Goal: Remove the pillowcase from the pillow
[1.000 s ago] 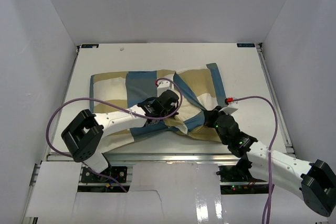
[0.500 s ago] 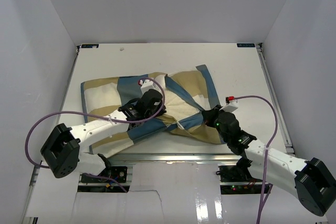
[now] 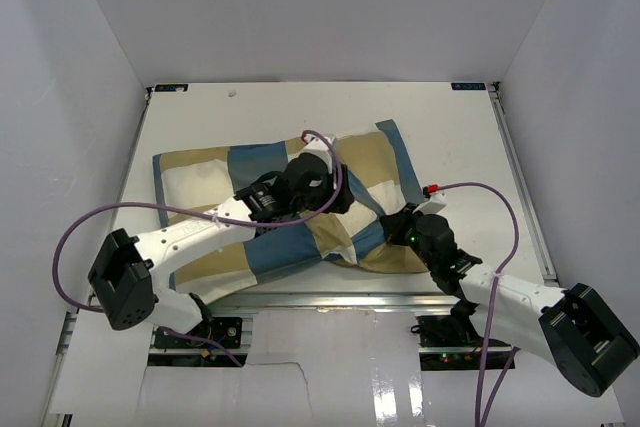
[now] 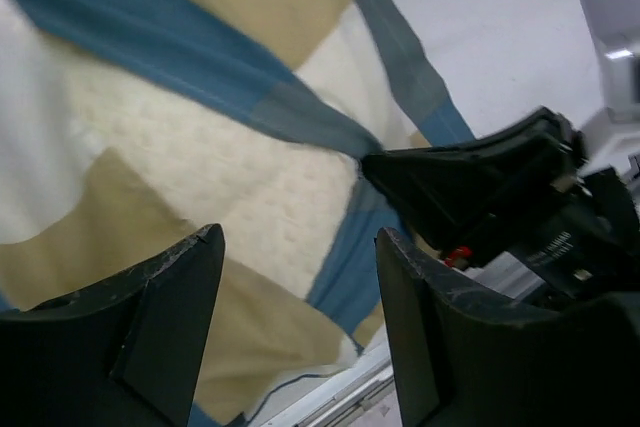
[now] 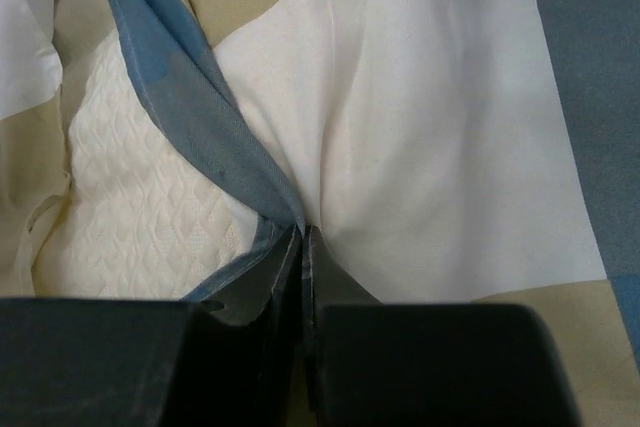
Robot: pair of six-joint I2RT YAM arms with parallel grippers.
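Checked pillowcase (image 5: 430, 147) hem sits clamped in my right end effector (image 5: 303, 247), cream pillow (image 5: 130, 217) showing just left of it. My left end effector (image 4: 297, 257) hangs apart, seemingly empty.

We read no text, brand or number anywhere. Two small dark labels (image 3: 171, 88) at the table's (image 3: 300, 112) far corners are too tiny to read.

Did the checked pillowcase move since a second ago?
Yes. The pillowcase slid left, its left edge now nearer the table's left edge.
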